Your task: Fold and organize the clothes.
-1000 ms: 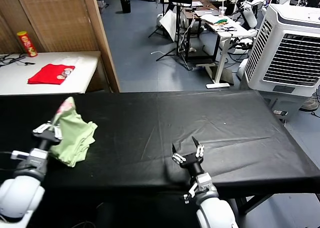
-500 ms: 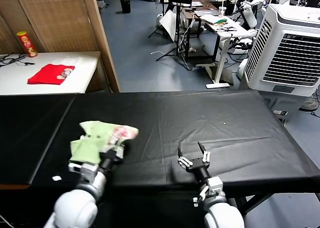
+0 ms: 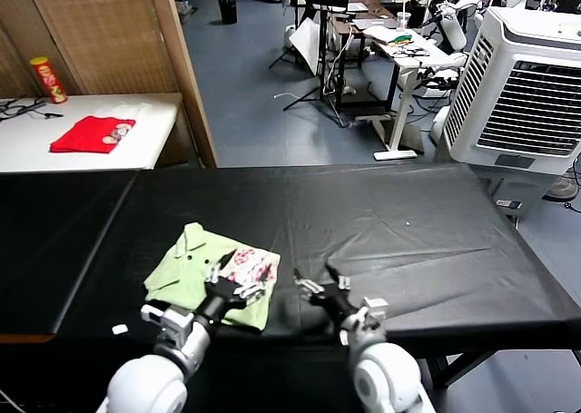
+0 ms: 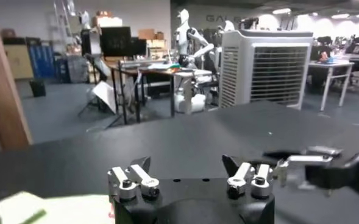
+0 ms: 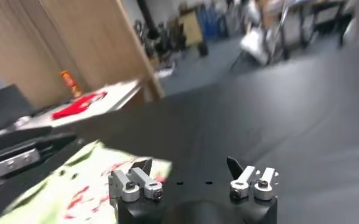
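One folded polo shirt (image 3: pixel 213 273) lies near the front edge of your black table (image 3: pixel 408 240).
Pale green, collar away from you, floral print uppermost. Your left gripper (image 3: pixel 235 284) hovers over its print corner, jaws apart, holding nothing; your right gripper (image 3: pixel 320 286) waits just beside the shirt, jaws apart. Bare cloth stretches well beyond it.

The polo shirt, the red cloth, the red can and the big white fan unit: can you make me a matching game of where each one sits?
Things:
1. polo shirt
2. red cloth
3. red can
4. white fan unit

Places:
A. standing at the white side table's back
B. on the floor behind the black table's right end
C. lying flat on the white side table
D. on the black table, by the left hand

Pairs: 1-D, 2-C, 3-A, 4-B
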`<action>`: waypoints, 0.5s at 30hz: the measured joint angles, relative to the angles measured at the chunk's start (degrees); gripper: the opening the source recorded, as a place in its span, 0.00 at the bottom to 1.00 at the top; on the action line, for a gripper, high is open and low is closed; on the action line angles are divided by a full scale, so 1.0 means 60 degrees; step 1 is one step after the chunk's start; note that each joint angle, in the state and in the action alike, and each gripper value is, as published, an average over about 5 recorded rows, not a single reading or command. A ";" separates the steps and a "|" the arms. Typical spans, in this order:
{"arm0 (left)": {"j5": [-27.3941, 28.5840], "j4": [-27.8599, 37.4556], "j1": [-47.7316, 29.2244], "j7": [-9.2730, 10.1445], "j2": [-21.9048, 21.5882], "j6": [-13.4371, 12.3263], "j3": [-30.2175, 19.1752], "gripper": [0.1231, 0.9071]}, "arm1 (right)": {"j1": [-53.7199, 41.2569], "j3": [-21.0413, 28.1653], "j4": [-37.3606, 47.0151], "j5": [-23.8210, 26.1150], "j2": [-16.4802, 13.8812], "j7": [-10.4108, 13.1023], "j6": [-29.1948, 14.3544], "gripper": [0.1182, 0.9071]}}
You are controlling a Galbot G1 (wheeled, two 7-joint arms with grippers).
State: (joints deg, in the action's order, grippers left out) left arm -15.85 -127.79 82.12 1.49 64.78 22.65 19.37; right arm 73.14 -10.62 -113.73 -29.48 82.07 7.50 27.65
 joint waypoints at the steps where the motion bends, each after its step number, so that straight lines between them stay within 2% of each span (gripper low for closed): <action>1: 0.0023 -0.0004 0.0046 0.0068 -0.0007 -0.0022 0.0082 0.86 | -0.0130 0.0136 0.0114 -0.0166 0.0038 0.0088 0.0063 0.86; 7: 0.0298 0.0020 0.0371 0.0331 0.0140 -0.0230 0.0365 0.86 | -0.0759 0.0714 0.0922 -0.0735 0.0348 0.0442 0.0179 0.86; 10: 0.0358 0.0011 0.0549 0.0388 0.0249 -0.0264 0.0456 0.86 | -0.0989 0.0831 0.1316 -0.0942 0.0525 0.0517 0.0208 0.80; 15: 0.0379 -0.0041 0.0827 0.0465 0.0364 -0.0331 0.0636 0.86 | -0.1320 0.0903 0.1911 -0.0920 0.0779 0.0439 0.0152 0.48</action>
State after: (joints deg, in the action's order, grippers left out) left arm -13.57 -128.04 87.09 4.28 66.96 20.66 23.18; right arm 65.22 -5.20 -102.27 -35.00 86.75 10.13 28.56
